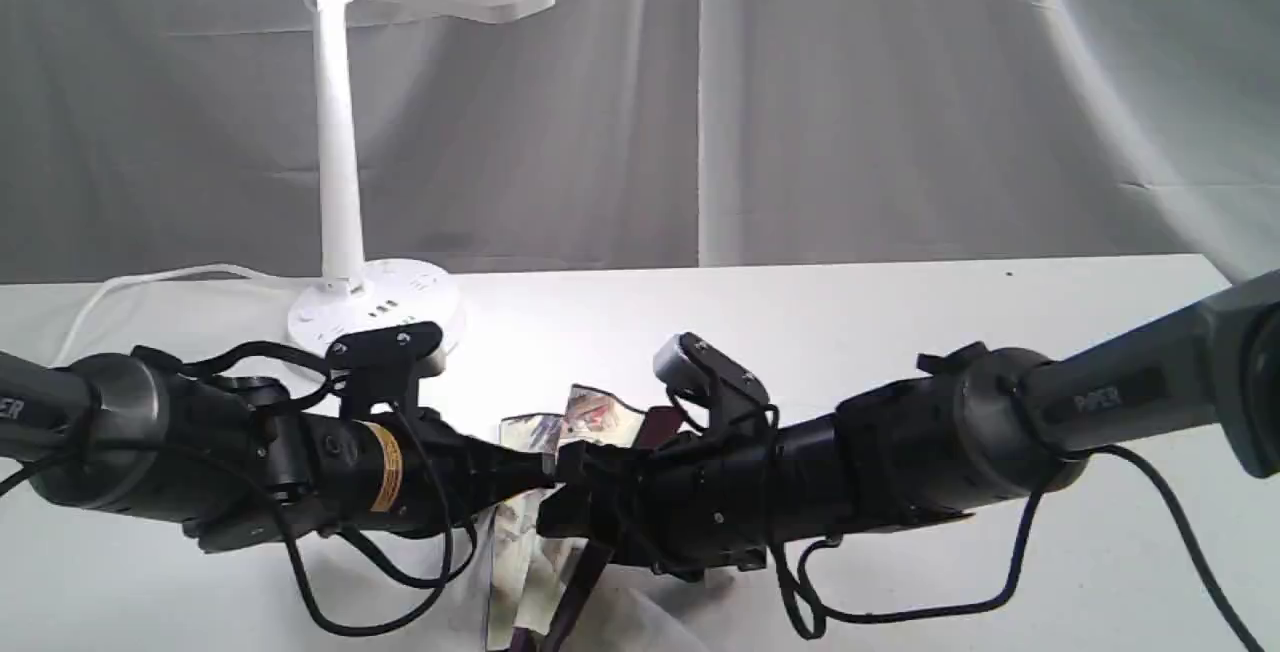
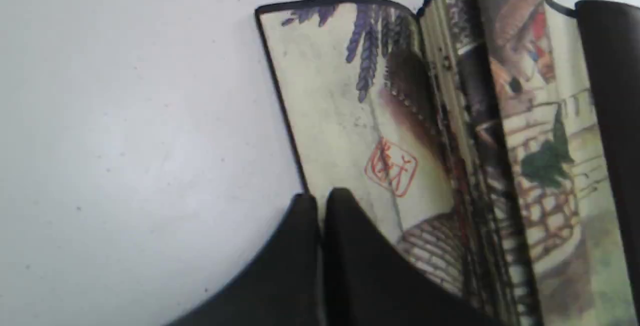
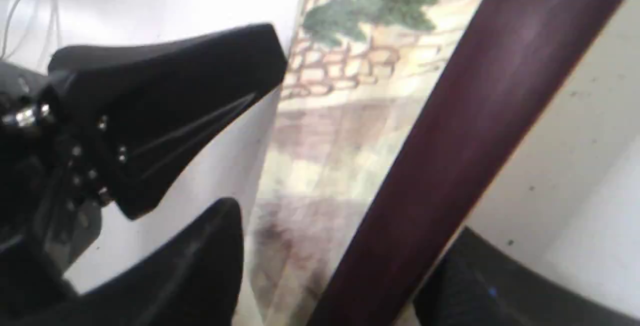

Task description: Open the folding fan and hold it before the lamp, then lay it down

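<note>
Maroon-ribbed and cream-leafed, the folding fan (image 2: 350, 116) sits partly spread between our two arms over the white table (image 1: 900, 332), near the lamp (image 1: 338, 152). Our left gripper (image 2: 321, 206) pinches its outer edge. Our right gripper (image 3: 347, 218) straddles a guard, but does not clamp it yet.

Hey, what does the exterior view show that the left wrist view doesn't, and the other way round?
Only the exterior view shows the lamp with its white cord at the back, plus the left arm and right arm meeting in front. Only the left wrist view shows the red seal stamp and purple hanging blossoms painted on the folding fan, and the left gripper pinched at its edge. Both show that fan, partly spread, over the white table.
</note>
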{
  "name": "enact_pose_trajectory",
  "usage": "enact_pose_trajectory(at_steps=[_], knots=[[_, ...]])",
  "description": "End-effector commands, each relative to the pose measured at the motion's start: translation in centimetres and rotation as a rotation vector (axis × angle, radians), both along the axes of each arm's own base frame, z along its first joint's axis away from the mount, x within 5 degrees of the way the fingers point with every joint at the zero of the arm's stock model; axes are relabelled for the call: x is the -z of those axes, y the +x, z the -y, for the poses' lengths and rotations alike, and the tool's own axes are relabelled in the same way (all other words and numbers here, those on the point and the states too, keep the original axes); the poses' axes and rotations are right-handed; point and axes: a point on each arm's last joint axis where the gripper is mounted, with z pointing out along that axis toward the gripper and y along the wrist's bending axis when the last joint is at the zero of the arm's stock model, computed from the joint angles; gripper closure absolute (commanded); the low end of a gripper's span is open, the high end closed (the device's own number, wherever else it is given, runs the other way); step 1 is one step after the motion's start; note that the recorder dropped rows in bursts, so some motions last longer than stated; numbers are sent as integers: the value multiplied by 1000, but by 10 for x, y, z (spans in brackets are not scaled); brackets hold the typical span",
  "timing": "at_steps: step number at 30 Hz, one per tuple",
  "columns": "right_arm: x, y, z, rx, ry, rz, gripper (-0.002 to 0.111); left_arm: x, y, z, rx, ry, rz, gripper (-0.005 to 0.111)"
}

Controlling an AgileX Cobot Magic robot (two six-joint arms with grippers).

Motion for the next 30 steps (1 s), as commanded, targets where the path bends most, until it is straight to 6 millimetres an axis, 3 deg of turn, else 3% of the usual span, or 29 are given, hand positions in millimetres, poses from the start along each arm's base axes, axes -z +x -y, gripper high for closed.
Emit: enact_pose_trajectory(at_steps=[1,8,16,22,25,30], knots=[[8,7,8,47,-109,31,59,32,-13,-9,-29,124,-114,107],[0,12,3,37,-82,54,63,31,-13,-9,-28,121,-113,107],[0,12,3,-6,-105,101,108,30,-12,-4,-10,73,-95,107],[-3,11,2,-84,-101,162,108,22,-11,-4,-15,63,-78,107],[-11,11,3,-140,-60,206,108,5,-8,-4,-22,60,-43,107],[-29,13,8,-215,-10,301,108,-39,-5,-9,-61,86,37,107]])
